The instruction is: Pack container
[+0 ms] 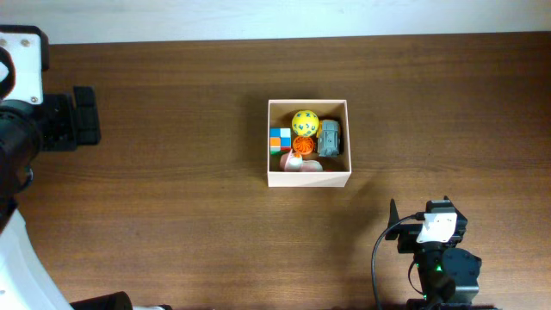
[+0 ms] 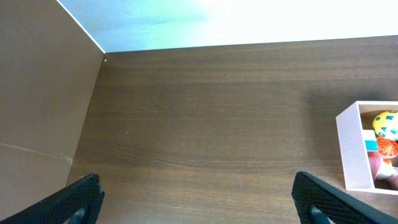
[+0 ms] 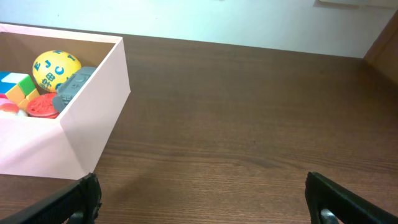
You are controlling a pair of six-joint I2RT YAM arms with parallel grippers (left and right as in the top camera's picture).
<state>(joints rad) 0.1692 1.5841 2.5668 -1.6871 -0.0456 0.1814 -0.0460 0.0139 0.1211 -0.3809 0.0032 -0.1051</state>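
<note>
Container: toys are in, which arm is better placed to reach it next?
Right, probably. The right gripper, open and empty, is close to the container, which looms large in its wrist view. The left gripper, also open, sees it only small at its view's right edge.

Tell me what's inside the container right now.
The container holds a yellow lettered ball, a grey toy, an orange disc, a multicoloured cube and pinkish-white pieces. Whatever lies beneath them is covered.
</note>
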